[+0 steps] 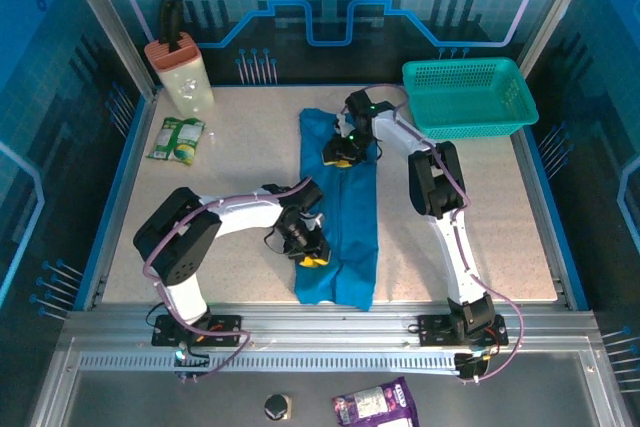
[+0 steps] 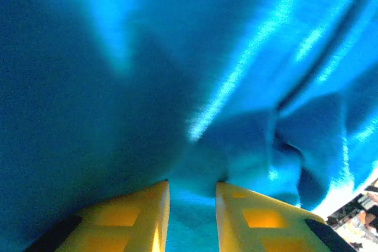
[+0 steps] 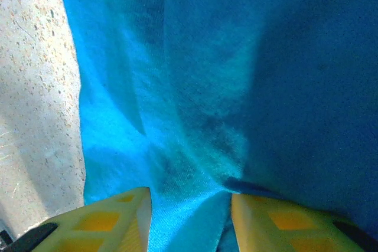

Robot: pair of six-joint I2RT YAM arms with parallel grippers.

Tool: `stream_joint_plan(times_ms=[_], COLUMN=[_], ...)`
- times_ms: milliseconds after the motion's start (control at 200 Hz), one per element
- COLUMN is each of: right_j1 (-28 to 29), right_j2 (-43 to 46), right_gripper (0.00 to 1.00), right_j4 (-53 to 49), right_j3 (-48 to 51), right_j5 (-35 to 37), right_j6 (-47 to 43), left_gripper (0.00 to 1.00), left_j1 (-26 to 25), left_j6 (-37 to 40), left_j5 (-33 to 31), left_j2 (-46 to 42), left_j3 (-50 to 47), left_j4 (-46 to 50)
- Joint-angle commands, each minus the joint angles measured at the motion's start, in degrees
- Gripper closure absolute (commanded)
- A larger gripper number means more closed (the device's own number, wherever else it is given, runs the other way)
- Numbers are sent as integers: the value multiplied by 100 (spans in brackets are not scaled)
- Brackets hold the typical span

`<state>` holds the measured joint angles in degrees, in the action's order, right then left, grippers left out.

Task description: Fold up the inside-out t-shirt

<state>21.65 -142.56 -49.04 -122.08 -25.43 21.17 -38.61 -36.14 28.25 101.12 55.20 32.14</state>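
t-shirt (image 1: 350, 217) lies inside-out as a long narrow strip down the middle of the surface (image 1: 480, 217), top end near the far side, bottom hem close to the near edge, wrinkled along its length; left end effector (image 1: 312, 255) sits at the strip's left edge toward the near end, and in the left wrist view its yellow fingers (image 2: 139, 213) stand close together with an open gap between them over the blue cloth, so it is not clamped on the t-shirt; right end effector (image 1: 341, 155) is down on the upper part of the strip, a little left of its centre line, and in the right wrist view its fingers (image 3: 118, 219) stand a bit wider apart with cloth lying beneath the open gap between them, so it is not gripping the t-shirt either, with bare speckled surface just beside the cloth edge on the left of that view; the two end effectors are well apart along the strip; teal mesh basket (image 1: 468, 99) sits at the far right corner, apart from the cloth; green packet (image 1: 178, 139) and a pale jug with an orange top (image 1: 183, 75) sit at the far left, well apart from the t-shirt
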Motion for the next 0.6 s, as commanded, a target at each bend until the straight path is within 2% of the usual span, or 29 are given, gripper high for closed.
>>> stream_joint_plan(times_ms=[0,185,325,450,595], right_j1=[-284,-470,-499,-417,-250], right_j2=[-38,1167,2252,3133,4127], right_gripper=[58,58,58,58,58], right_j4=[-298,466,1308,2107,2319], right_j3=[132,1927,3711,5249,6457], right_j5=[367,710,969,1096,1668], right_j6=[119,705,1698,2730,3443], left_gripper=[73,72,73,74,75], left_j1=[448,1555,2265,2628,2769], left_j6=[79,751,1300,1589,1864], left_j5=[-187,-235,-372,-351,-303], left_j2=[-13,-14,366,973,1515], left_j3=[-235,-208,317,1153,2155], left_j4=[34,349,567,660,868])
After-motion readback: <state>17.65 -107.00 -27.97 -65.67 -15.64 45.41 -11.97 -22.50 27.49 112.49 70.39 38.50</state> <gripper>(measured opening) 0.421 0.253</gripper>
